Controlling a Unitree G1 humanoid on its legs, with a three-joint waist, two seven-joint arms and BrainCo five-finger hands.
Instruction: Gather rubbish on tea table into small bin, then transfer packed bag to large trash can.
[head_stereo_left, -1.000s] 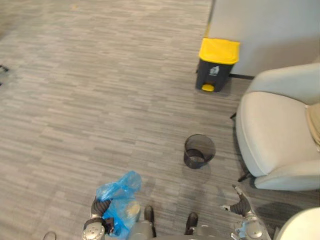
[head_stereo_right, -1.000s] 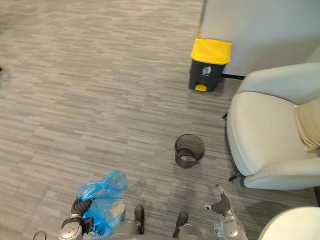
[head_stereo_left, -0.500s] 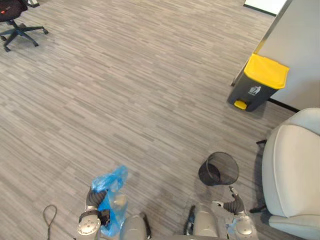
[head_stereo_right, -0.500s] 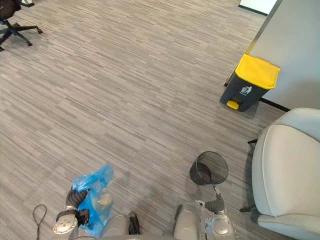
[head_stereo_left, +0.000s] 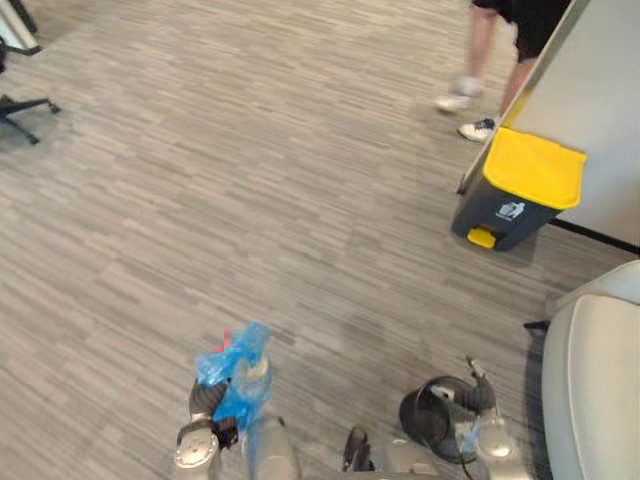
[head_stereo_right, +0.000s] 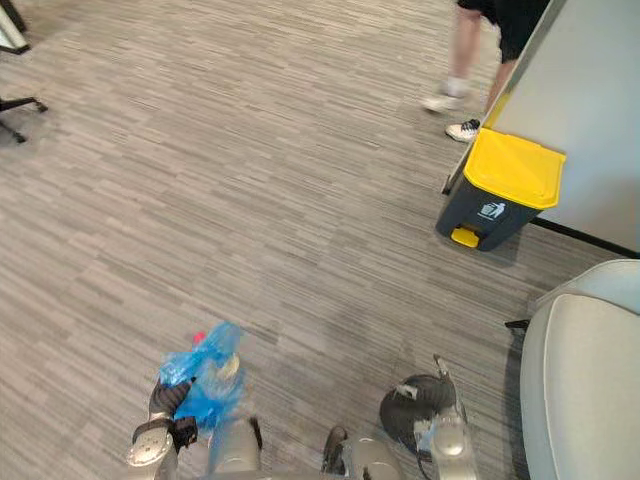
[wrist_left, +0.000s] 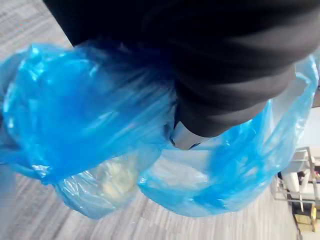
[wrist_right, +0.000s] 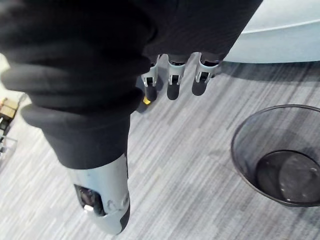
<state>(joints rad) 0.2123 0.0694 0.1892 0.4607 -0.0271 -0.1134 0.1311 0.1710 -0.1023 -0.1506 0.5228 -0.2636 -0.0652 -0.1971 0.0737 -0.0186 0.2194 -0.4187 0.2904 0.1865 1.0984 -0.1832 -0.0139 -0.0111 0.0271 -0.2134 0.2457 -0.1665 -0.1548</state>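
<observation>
Left eye view: transfer leg under way, by the look of it. The blue bag (head_stereo_left: 236, 372) is up at the left hand (head_stereo_left: 204, 402), well short of the can (head_stereo_left: 505, 212). Packing looks done: the bin (head_stereo_left: 430, 418), nearer the robot than the can, stands bare, no liner showing in the right wrist view.

The can is against a pale wall, yellow lid (head_stereo_left: 535, 165) shut, yellow pedal (head_stereo_left: 481, 237) at its foot. A person (head_stereo_left: 483, 40) is on the floor (head_stereo_left: 250, 180) just beyond the can.

Left hand's grip can't be read. Blue plastic bunches round it in the left wrist view & only the dark cover & a bit of the silver thumb are clear of the bag. Right hand (wrist_right: 173, 82) hangs slack, straight-ish, w/ nothing in it, over the bin, well apart from the can.

Next, prob.: close the gap to the can, then get the lid up before the bag can drop. That means the pedal or the free right hand. The person near the can may need room.

Bag: thin see-through blue plastic, crumpled, neck gathered at the hand, body sagging in two lobes. Pale lumps of rubbish show thru the skin & a speck of red sits at its top edge. Looks light & floppy, likely to swing on the walk, so it'll want lowering straight in rather than a toss.
</observation>
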